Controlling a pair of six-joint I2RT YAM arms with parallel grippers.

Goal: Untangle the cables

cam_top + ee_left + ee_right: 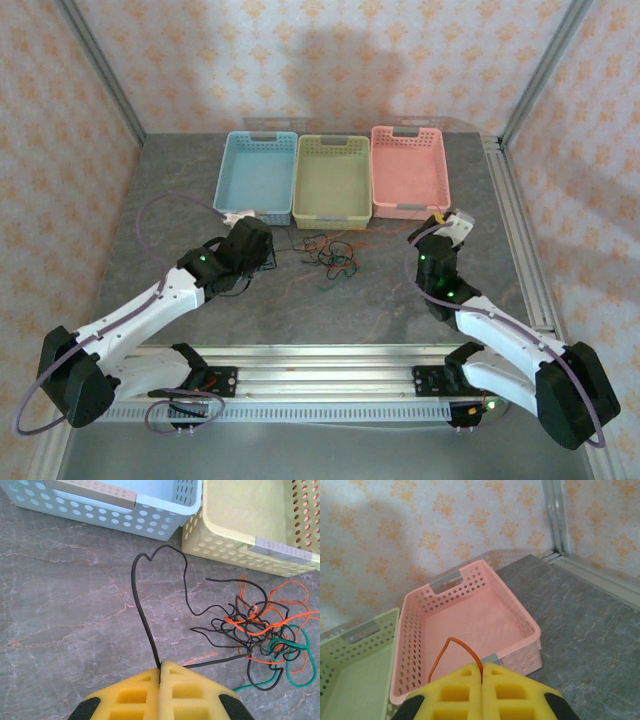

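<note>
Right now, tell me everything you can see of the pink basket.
The pink basket is a shallow rectangular plastic tray, its walls pierced with round holes, with a grey handle strip at each short end. It stands upright on the grey table, rightmost of three, beside the yellow-green basket. Its floor looks bare. An orange wire looped from the shut right claw crosses in front of it.
</note>
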